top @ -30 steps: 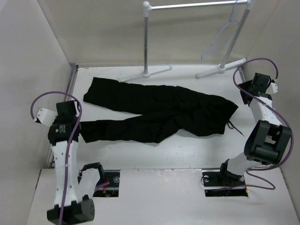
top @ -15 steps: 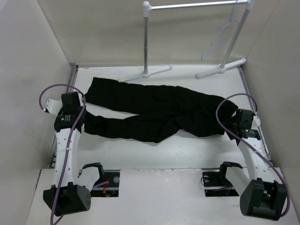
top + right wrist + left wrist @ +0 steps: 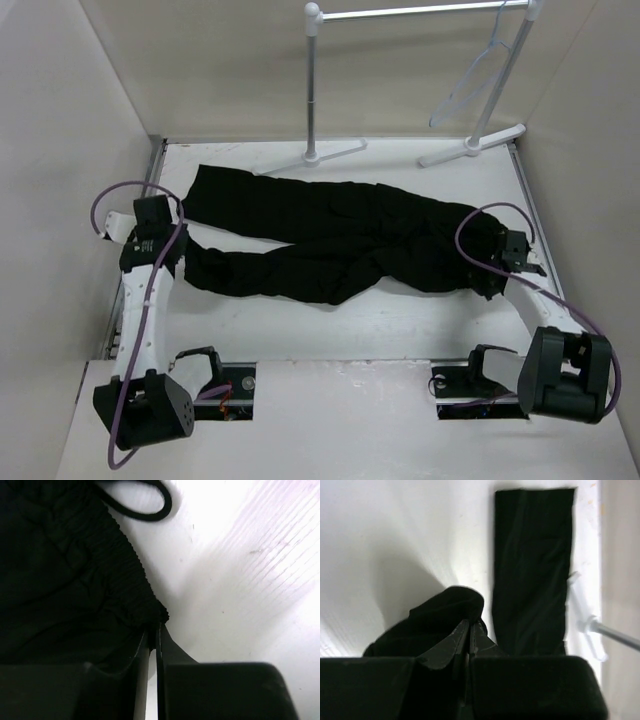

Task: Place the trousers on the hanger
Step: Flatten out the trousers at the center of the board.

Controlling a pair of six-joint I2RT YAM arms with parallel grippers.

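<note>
A white table point(image 3: 400, 320) is boxed in by plain beige walls point(image 3: 200, 70). At 12 o'clock a white rack point(image 3: 312, 90) stands on the table's far edge, and the hanger point(image 3: 462, 84) hangs from its top bar toward 1 o'clock, well apart from the cloth.

The trousers point(image 3: 330, 235) lie flat across the middle. The waist is at 3 o'clock and the two legs run out toward 9 and 10 o'clock.

A second ago the right arm was raised by the 2 o'clock corner. It has since come down, and the right gripper point(image 3: 488, 270) now sits at the waist. In the right wrist view its fingers point(image 3: 150, 645) are pressed together on the ribbed waistband edge, with a loop of drawstring point(image 3: 145, 505) lying just beyond them.

The left arm has also swung in from 9 o'clock. The left gripper point(image 3: 183, 262) is clenched on the end of the near leg. In the left wrist view the cloth bulges over the closed fingertips point(image 3: 462, 640), and the far leg lies flat beside it.

That near leg end has been drawn slightly inward and bunched compared with a second ago. Since half a second ago, little differs beyond the right wrist sitting closer to the waist.
</note>
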